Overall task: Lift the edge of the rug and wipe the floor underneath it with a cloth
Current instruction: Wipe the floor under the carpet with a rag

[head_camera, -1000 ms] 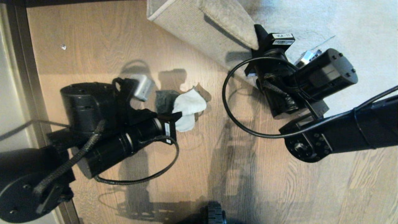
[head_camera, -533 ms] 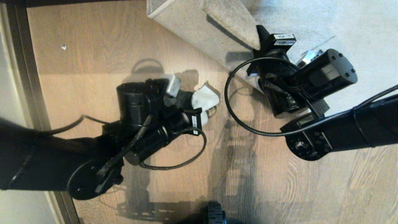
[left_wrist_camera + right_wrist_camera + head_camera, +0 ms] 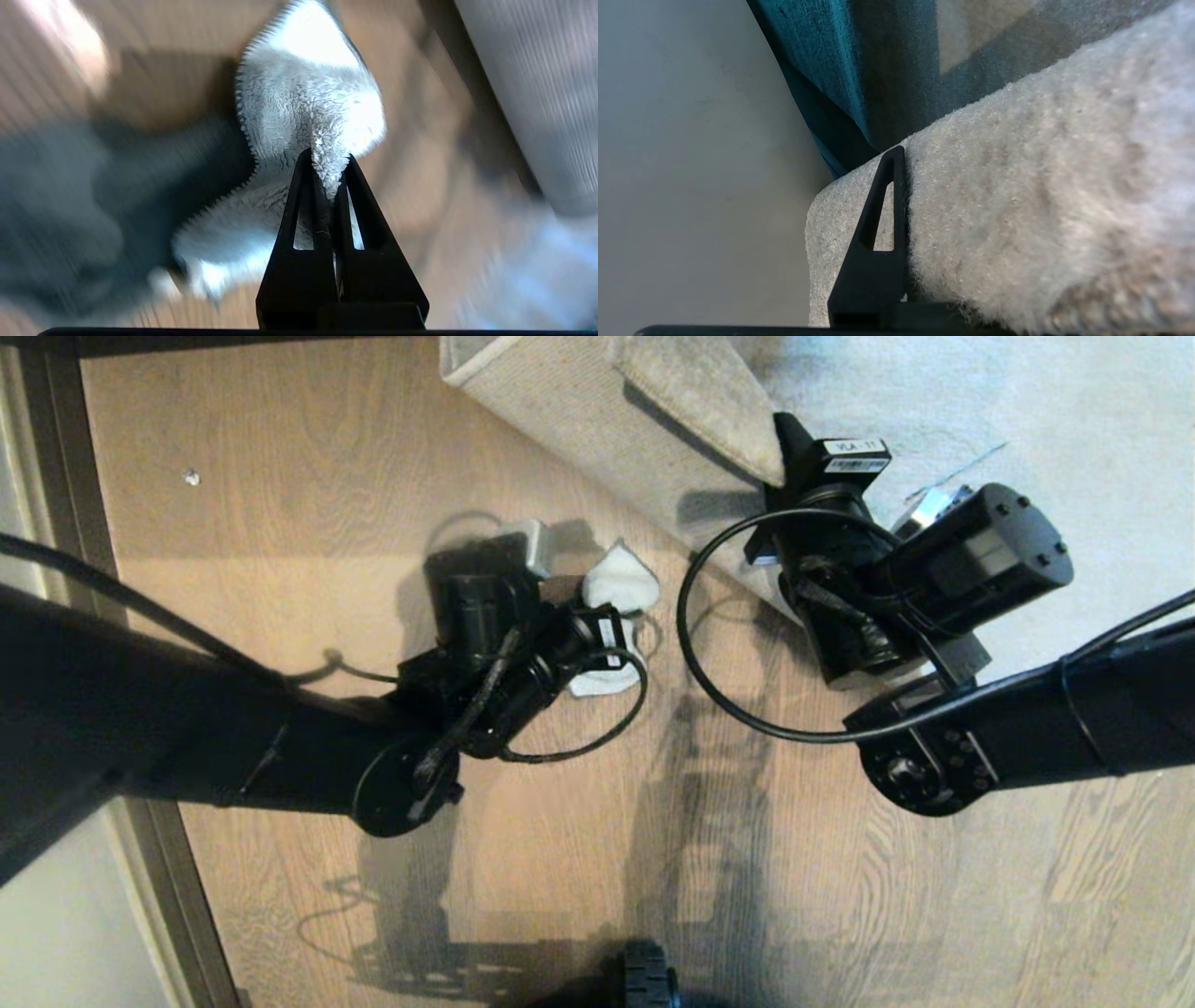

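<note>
Light wood-plank floor (image 3: 280, 448) fills the scene, with a dark skirting strip (image 3: 65, 476) along the robot's left and a pale grey rug at the far right. The right gripper (image 3: 901, 224) has its jaws clamped on the rug edge (image 3: 691, 401), holding the corner folded up and back so the beige woven underside (image 3: 569, 411) faces the camera. The left gripper (image 3: 329, 172) has its jaws pinched tight on a fold of the cloth (image 3: 618, 581), which lies against the planks. The bared strip of floor under the raised flap lies just beyond the cloth, ahead and toward the robot's right, and it runs along the diagonal fold line. The left arm is the nearer one, so I judge the wipe should push along that line, under the flap
</note>
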Robot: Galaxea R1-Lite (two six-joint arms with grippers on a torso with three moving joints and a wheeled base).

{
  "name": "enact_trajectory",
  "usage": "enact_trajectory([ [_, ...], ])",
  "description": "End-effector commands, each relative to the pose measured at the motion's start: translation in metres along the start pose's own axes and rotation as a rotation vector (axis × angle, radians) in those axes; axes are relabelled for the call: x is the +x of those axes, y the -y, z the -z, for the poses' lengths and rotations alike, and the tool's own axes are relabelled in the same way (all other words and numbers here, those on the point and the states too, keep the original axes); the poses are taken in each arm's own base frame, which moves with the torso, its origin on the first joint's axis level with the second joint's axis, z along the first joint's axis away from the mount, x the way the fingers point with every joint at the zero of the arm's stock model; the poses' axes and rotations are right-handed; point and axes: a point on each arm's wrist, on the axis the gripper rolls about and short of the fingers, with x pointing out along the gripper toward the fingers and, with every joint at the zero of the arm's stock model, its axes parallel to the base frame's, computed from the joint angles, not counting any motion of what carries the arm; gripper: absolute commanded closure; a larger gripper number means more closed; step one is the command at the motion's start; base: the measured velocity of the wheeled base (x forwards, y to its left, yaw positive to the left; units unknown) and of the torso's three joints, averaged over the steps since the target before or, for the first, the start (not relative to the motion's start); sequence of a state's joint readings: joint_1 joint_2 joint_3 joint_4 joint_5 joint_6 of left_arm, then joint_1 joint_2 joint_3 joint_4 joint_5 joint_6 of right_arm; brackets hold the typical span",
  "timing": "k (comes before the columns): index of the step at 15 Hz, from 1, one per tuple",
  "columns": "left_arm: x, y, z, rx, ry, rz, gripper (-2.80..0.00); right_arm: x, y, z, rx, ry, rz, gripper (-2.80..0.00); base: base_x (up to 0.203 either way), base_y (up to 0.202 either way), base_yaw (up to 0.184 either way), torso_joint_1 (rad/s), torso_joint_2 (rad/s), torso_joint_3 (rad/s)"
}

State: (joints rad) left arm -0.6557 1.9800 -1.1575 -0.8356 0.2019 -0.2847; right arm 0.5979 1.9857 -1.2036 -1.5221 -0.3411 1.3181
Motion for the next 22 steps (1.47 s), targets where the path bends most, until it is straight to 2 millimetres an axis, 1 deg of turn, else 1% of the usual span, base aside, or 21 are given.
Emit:
enact_trajectory([
  [1,0.013,-0.017,-0.003,-0.012,0.082,-0.029,0.00,0.000,-0.003,-0.001,0.022,0.012,-0.041,0.00,0.000,0.000,0.000,0.000,0.00,0.000],
  [4,0.013,-0.038,-0.018,-0.011,0.136,-0.076,0.00,0.000,-0.003,-0.001,0.022,0.012,-0.039,0.00,0.000,0.000,0.000,0.000,0.00,0.000],
  [7,0.007,-0.061,-0.039,0.007,0.189,-0.134,0.00,-0.001,-0.002,-0.001,0.021,0.011,-0.035,0.00,0.000,0.000,0.000,0.000,0.00,0.000],
  [10,-0.005,-0.084,-0.062,0.014,0.242,-0.196,0.00,-0.002,0.000,-0.001,0.018,0.008,-0.028,0.00,0.000,0.000,0.000,0.000,0.00,0.000],
  [12,-0.019,-0.102,-0.074,0.020,0.263,-0.246,0.00,-0.002,0.000,-0.001,0.020,0.006,-0.027,0.00,0.000,0.000,0.000,0.000,0.00,0.000],
  [13,-0.027,-0.109,-0.077,0.023,0.263,-0.268,0.00,-0.002,0.000,-0.001,0.021,0.006,-0.027,0.00,0.000,0.000,0.000,0.000,0.00,0.000],
  [15,-0.045,-0.118,-0.077,0.027,0.250,-0.303,0.00,-0.002,0.000,-0.001,0.022,0.005,-0.027,0.00,0.000,0.000,0.000,0.000,0.00,0.000],
  [17,-0.070,-0.124,-0.068,0.029,0.203,-0.338,0.00,-0.002,0.000,-0.001,0.022,0.004,-0.027,0.00,0.000,0.000,0.000,0.000,0.00,0.000],
  [19,-0.099,-0.125,-0.054,0.031,0.144,-0.358,0.00,-0.003,0.001,-0.001,0.021,0.004,-0.026,0.00,0.000,0.000,0.000,0.000,0.00,0.000],
  [22,-0.140,-0.117,-0.032,0.035,0.065,-0.356,0.00,-0.003,0.000,-0.001,0.021,0.004,-0.024,0.00,0.000,0.000,0.000,0.000,0.00,0.000],
])
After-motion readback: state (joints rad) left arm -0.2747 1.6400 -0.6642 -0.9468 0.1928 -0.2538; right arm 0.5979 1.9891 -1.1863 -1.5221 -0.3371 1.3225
